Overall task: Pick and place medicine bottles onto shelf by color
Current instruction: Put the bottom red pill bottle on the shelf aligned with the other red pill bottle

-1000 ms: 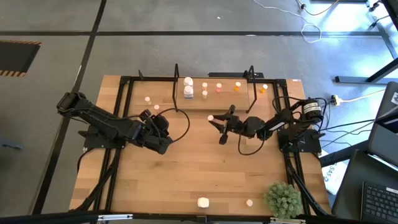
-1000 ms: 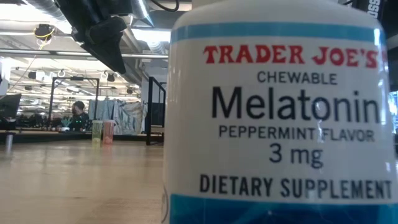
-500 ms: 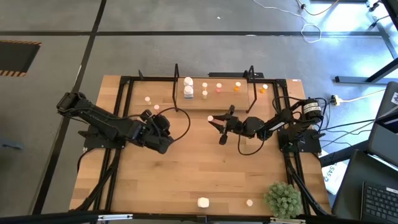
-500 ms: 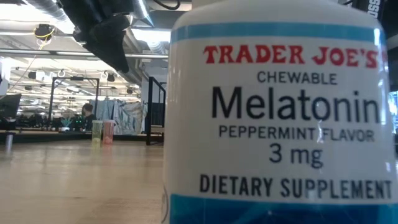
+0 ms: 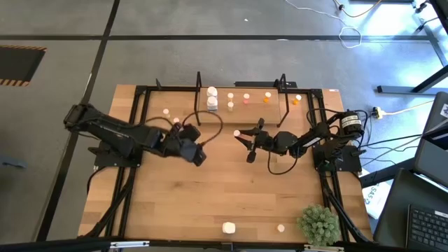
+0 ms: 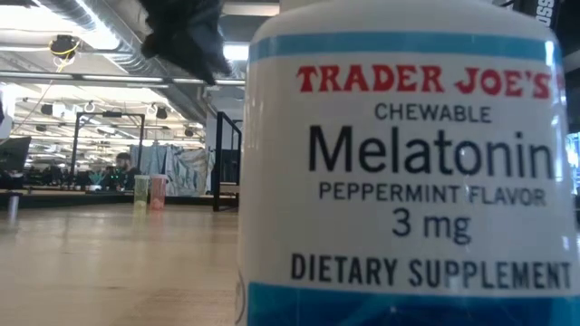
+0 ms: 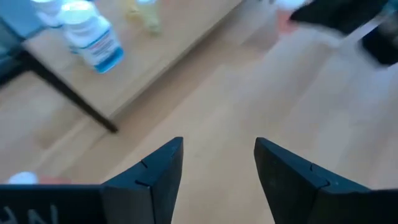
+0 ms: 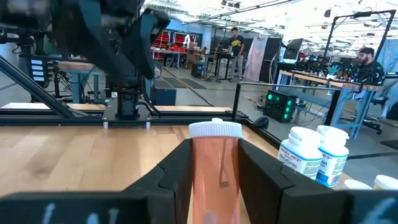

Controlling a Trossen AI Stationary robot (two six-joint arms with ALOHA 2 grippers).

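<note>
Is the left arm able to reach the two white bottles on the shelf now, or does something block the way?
Probably yes. The left gripper is open and empty, and bare table lies between it and the white bottles on the shelf. The right gripper, holding a pink bottle, is off to the side.

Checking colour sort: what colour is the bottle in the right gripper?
Translucent pinkish-orange body with a white cap, pinched in the right gripper; right wrist view shows it best.

Left end effector over mid-table, fingers parted, nothing between them; right end effector clamped, facing it
</note>
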